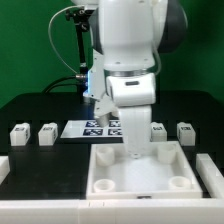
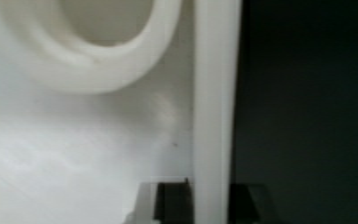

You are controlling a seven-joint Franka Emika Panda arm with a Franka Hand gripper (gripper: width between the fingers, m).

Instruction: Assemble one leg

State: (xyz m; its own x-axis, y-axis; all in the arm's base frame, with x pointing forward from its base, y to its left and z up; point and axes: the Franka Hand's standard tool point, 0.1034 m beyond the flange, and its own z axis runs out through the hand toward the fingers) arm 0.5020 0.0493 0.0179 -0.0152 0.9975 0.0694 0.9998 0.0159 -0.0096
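Observation:
Several legs, small white blocks with marker tags, stand in a row on the black table: two at the exterior view's left [image 1: 18, 131] [image 1: 47, 132] and two at its right [image 1: 158, 130] [image 1: 185, 131]. None is held. My gripper [image 1: 134, 152] is down at the back wall of the large white square piece [image 1: 110, 175] with round corner sockets. In the wrist view my gripper [image 2: 211, 190] straddles that piece's thin upright wall [image 2: 211, 100], one dark finger [image 2: 172, 203] on each side, shut on it. A round socket [image 2: 96, 40] shows just inside the wall.
The marker board [image 1: 100, 128] lies behind the square piece, partly hidden by my arm. White parts sit at the table's edges at the exterior view's left [image 1: 3, 165] and right [image 1: 211, 175]. A black stand with cables [image 1: 78, 50] rises at the back.

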